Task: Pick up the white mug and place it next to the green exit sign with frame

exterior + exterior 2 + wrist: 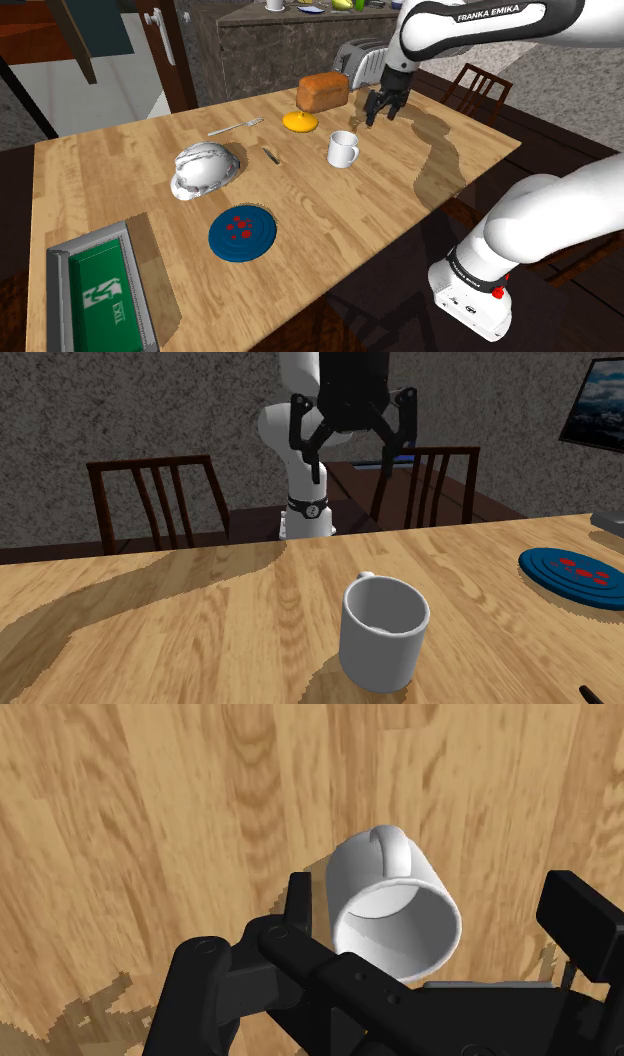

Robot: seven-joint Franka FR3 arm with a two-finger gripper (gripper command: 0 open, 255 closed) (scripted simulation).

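The white mug (343,149) stands upright on the wooden table (120,160), its handle turned away from the second exterior camera. My black gripper (383,106) hangs open well above the table, just past the mug toward the shoulder view's upper right. In the second exterior view the gripper (350,455) hovers high behind the mug (385,632). Looking down the wrist view, the mug (395,909) sits between the spread fingers (298,904) without touching them. The green exit sign in its grey frame (95,285) lies flat at the table's near left corner.
Between mug and sign lie a white hard hat (205,168), a blue plate (242,233) and a small dark item (270,155). A bread loaf (323,92), an orange object (300,121), a fork (235,126) and a toaster (358,58) sit farther back. Chairs (160,502) stand on my side.
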